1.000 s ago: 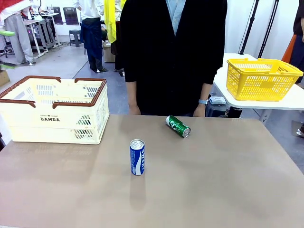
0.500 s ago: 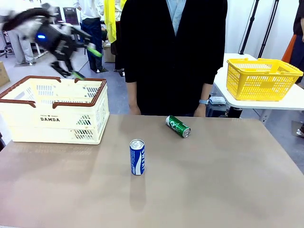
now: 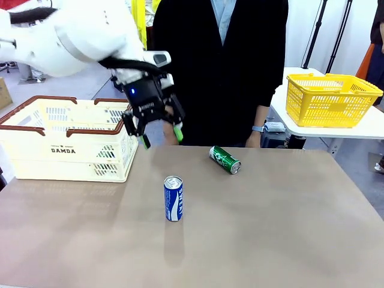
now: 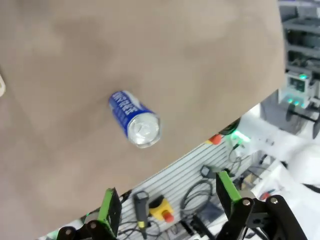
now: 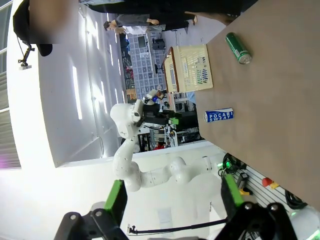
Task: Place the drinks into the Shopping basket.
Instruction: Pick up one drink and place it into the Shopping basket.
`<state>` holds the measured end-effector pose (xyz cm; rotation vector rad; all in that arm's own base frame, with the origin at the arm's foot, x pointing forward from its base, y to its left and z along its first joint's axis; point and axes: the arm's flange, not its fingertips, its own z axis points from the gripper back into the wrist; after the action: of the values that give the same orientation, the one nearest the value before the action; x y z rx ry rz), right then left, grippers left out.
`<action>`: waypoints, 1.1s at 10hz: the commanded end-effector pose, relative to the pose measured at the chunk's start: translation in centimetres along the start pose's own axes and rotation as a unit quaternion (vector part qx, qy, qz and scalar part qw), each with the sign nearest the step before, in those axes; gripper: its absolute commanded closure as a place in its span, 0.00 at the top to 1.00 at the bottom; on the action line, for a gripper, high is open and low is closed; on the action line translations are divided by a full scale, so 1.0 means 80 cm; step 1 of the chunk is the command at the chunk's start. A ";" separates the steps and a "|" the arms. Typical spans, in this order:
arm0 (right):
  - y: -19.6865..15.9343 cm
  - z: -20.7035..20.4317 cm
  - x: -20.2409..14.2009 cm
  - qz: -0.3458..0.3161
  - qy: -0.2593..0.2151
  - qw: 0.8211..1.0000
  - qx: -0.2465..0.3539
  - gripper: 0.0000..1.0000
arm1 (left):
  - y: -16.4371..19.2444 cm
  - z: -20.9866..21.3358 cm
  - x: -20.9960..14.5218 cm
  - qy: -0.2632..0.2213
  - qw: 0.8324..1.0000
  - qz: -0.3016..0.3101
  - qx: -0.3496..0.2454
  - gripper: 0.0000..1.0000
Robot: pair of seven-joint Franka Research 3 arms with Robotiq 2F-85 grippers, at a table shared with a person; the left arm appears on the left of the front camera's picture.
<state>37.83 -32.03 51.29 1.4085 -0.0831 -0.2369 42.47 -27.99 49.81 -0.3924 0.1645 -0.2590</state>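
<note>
One blue can (image 3: pixel 173 198) stands upright and one green can (image 3: pixel 225 159) lies sideways on the tabletop (image 3: pixel 288 228), right of the Shopping basket (image 3: pixel 66 147), where the left gripper (image 3: pixel 162 139) hovers, jaws apart; light, slick and dentable, each probably wants a mid-body grip.

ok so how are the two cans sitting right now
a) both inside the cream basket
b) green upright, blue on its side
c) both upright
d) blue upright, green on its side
d: the blue can stands upright with its silver top facing up, while the green can lies on its side beyond it.
</note>
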 end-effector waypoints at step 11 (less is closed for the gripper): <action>0.002 -0.002 -0.002 -0.005 -0.002 1.000 -0.006 1.00 | -0.074 -0.099 -0.026 -0.037 0.987 0.095 0.122 1.00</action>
<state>37.83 -32.03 51.28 1.4085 -0.0830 -0.2371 36.63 -35.95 45.93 -0.1854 0.1333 -0.1467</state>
